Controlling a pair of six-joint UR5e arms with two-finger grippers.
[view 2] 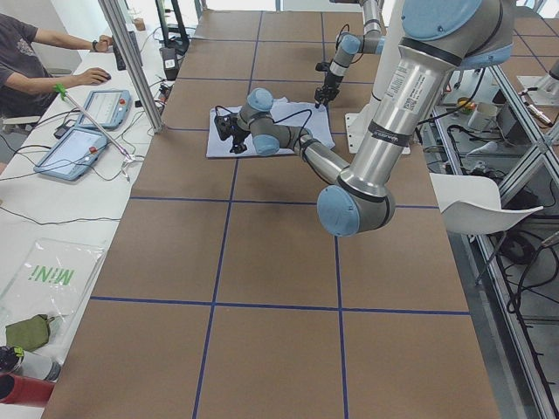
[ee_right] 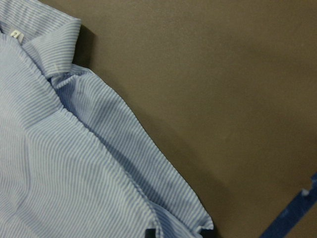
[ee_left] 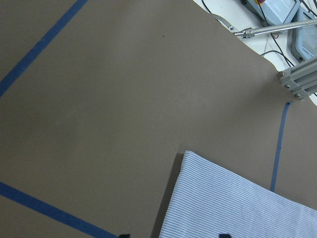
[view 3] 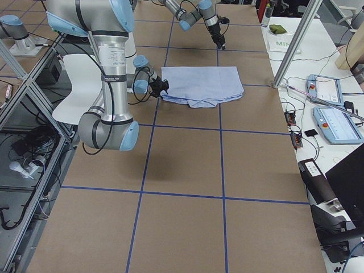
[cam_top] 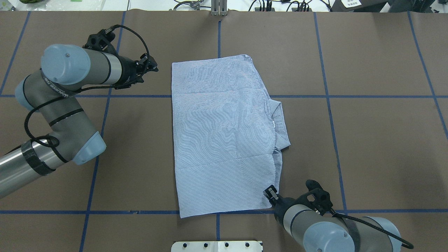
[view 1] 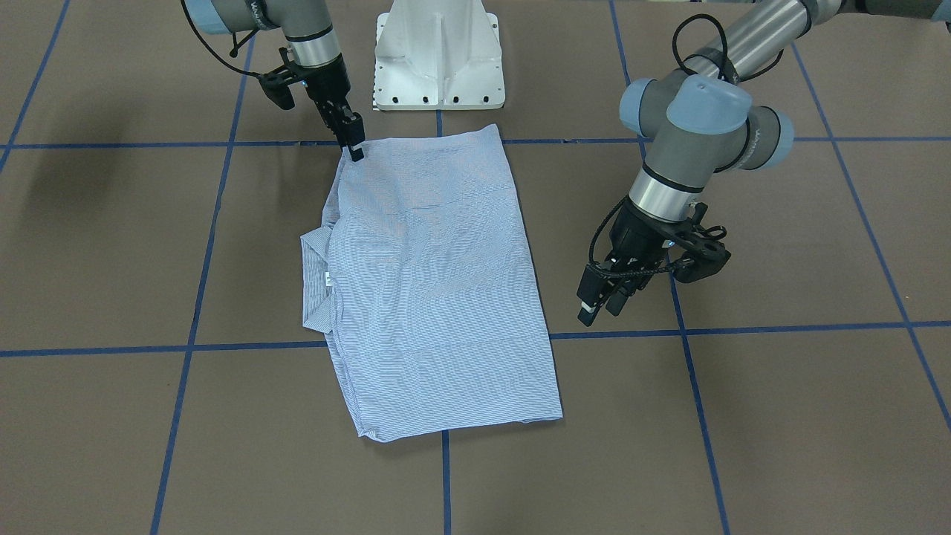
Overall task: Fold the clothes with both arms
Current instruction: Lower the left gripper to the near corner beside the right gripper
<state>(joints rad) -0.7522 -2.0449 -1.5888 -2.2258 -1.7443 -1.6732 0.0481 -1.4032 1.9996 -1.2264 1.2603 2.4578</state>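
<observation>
The light blue-and-white striped shirt (view 1: 438, 290) lies folded into a flat rectangle on the brown table, collar (cam_top: 280, 122) and white neck label (ee_right: 16, 34) on the robot's right side. My right gripper (view 1: 355, 148) is down at the shirt's near right corner (cam_top: 271, 191). Its fingers stand close on either side of that corner (ee_right: 198, 223), not yet shut on it. My left gripper (view 1: 598, 305) is open and empty. It hovers above the table just off the shirt's far left corner (cam_top: 152, 66). The left wrist view shows that shirt corner (ee_left: 233, 203).
The white pedestal base (view 1: 438, 59) stands at the near table edge behind the shirt. Blue tape lines (cam_top: 329, 98) grid the table. An aluminium post foot (ee_left: 297, 82) stands at the far edge. An operator (view 2: 35, 52) sits at a side desk with tablets.
</observation>
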